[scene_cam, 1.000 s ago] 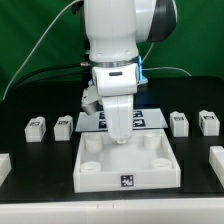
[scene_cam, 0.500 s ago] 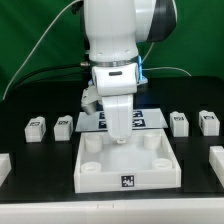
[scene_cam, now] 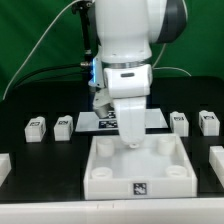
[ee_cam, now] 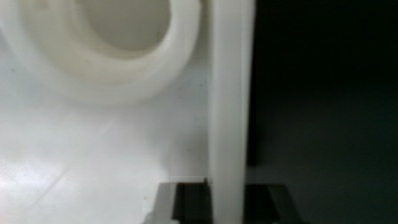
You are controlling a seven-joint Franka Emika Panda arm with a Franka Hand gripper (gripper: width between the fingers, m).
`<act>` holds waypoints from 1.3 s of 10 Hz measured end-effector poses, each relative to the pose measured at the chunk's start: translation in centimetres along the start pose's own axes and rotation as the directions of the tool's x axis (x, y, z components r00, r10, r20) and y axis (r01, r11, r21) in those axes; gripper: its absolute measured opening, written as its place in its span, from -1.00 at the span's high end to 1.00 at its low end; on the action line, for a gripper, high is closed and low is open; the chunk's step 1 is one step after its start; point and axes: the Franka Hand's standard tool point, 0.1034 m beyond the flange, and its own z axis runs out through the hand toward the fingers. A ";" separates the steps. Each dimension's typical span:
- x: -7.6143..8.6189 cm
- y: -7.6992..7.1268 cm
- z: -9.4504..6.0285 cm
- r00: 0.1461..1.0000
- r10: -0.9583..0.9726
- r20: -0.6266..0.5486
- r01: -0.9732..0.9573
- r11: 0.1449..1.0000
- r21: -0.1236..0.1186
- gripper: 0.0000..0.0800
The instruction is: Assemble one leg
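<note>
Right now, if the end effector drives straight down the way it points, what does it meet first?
The large square white plastic tray, likely its far wall, which the end effector already seems to straddle. Depth is unclear.

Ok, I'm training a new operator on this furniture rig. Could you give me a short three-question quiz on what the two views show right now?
1. How many loose legs lie on the table outside the tray?
2. True or false: one leg already stands in a round corner socket of the tray.
3. Where is the gripper?
A. at the tray's far wall
B. at a leg on the exterior view's left
C. at a leg on the exterior view's right

Key: 1. four, two on each side of the tray; 2. false, the sockets that show are empty; 3. A.
</note>
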 end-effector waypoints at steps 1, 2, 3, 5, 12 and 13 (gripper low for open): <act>1.2 1.3 0.1 1.000 -0.013 -0.009 0.013 1.000 -0.014 0.86; 1.9 2.0 0.1 0.999 -0.031 -0.014 0.031 0.999 -0.026 0.86; 2.4 2.5 0.1 0.999 -0.045 -0.017 0.044 0.999 -0.032 0.86; 3.1 3.2 0.1 0.998 -0.052 -0.025 0.051 0.998 -0.041 0.86; 3.4 3.3 0.2 1.000 0.010 -0.022 -0.011 1.000 -0.014 0.71; 3.4 3.3 0.2 1.000 0.011 -0.022 -0.011 1.000 -0.014 0.27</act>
